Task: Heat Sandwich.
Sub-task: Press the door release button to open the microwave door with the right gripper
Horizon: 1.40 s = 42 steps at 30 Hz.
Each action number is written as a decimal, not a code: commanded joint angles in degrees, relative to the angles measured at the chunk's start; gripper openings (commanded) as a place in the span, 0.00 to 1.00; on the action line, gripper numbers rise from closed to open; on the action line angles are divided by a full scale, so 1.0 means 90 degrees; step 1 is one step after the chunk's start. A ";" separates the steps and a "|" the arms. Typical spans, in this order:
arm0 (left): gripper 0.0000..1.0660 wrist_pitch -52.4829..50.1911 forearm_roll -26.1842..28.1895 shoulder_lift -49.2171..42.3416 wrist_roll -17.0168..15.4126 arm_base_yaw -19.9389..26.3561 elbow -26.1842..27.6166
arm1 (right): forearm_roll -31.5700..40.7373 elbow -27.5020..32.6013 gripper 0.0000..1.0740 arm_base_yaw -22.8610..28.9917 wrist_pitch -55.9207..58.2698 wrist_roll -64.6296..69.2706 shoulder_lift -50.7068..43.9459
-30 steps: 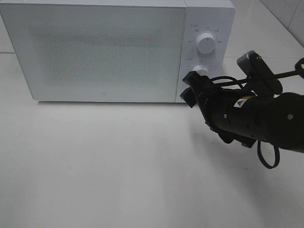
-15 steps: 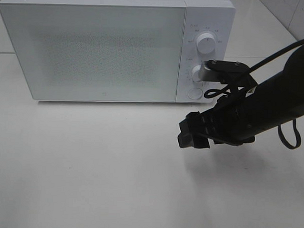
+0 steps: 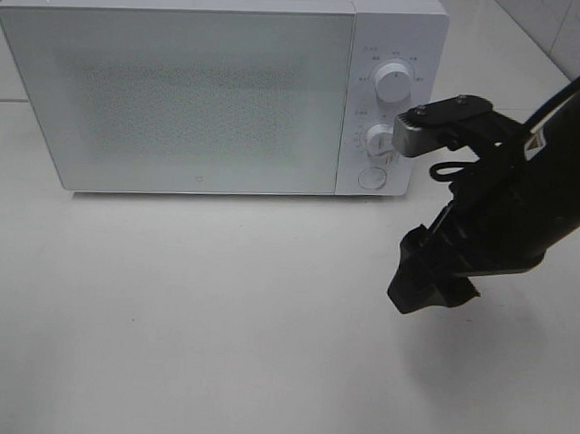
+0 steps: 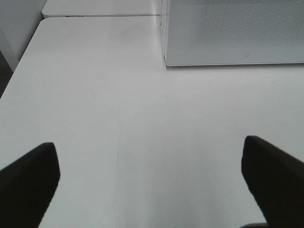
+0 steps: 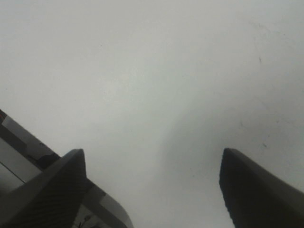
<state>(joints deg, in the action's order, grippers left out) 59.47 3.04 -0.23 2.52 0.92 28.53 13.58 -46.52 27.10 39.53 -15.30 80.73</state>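
Observation:
The sandwich is out of view. The white microwave (image 3: 180, 89) stands at the back of the table with its door shut; its front corner also shows in the left wrist view (image 4: 232, 33). My right gripper (image 3: 411, 290) hangs low over the bare table, in front of and to the right of the control panel, touching nothing. In the right wrist view it (image 5: 152, 156) is open and empty, its fingers wide apart. My left gripper (image 4: 148, 142) is open and empty over bare table left of the microwave; it does not show in the exterior view.
The panel has an upper knob (image 3: 394, 83), a lower knob (image 3: 379, 139) and a round button (image 3: 370, 177). The white table (image 3: 220, 319) stretches in front. Its left edge (image 4: 19, 66) shows in the left wrist view. A tiled wall is at the back right.
My right gripper has drawn back from the microwave's lower knob. It dropped toward the table, then swung right, away from the panel. The door stayed shut.

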 commanded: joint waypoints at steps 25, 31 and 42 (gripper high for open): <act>0.92 -0.0032 0.0064 -0.0178 -0.0013 -0.0006 -0.0025 | -0.0121 -0.0045 0.70 -0.0038 0.2865 0.0357 -0.5258; 0.92 -0.0032 0.0064 -0.0178 -0.0013 -0.0006 -0.0025 | -0.0299 0.0045 0.70 -0.0115 0.2846 0.0656 -0.6653; 0.92 -0.0032 0.0064 -0.0178 -0.0013 -0.0006 -0.0025 | -0.0726 0.1019 0.70 -0.1362 0.2744 0.0936 -0.8270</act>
<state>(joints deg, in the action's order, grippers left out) 59.47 3.04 -0.23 2.52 0.92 28.53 7.56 -37.59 15.36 64.80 -7.39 7.05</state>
